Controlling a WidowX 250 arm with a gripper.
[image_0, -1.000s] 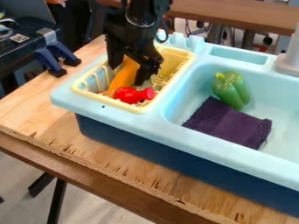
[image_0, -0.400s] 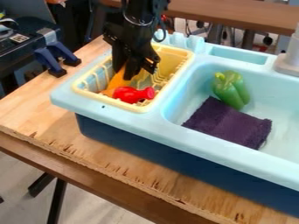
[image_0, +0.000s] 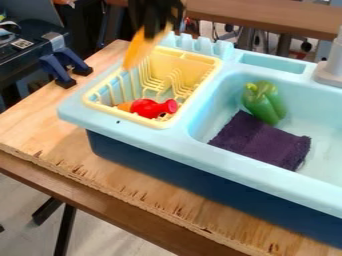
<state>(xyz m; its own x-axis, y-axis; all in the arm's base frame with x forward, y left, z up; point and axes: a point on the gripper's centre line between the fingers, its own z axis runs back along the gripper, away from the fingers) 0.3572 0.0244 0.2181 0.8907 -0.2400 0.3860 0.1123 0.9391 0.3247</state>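
Observation:
At the top edge of the camera view, my black gripper (image_0: 156, 22) is shut on an orange-yellow, knife-like object (image_0: 140, 47). The object hangs tilted, its lower end over the back left rim of the yellow dish rack (image_0: 190, 106). Inside the rack's front part lies a red, bottle-shaped toy (image_0: 148, 108), with a small orange piece (image_0: 125, 106) beside its left end. A green bell pepper (image_0: 265, 102) and a dark purple cloth (image_0: 260, 140) lie in the sink basin, the pepper just behind the cloth.
The light blue sink (image_0: 214, 152) stands on a wooden table (image_0: 40, 127). A grey faucet (image_0: 330, 67) rises at the basin's right. Blue clamps (image_0: 63, 65) grip the table's edge at the left.
My gripper has closed on the orange-yellow object and moved up, lifting it out of the rack. The red toy, pepper and cloth have kept their places.

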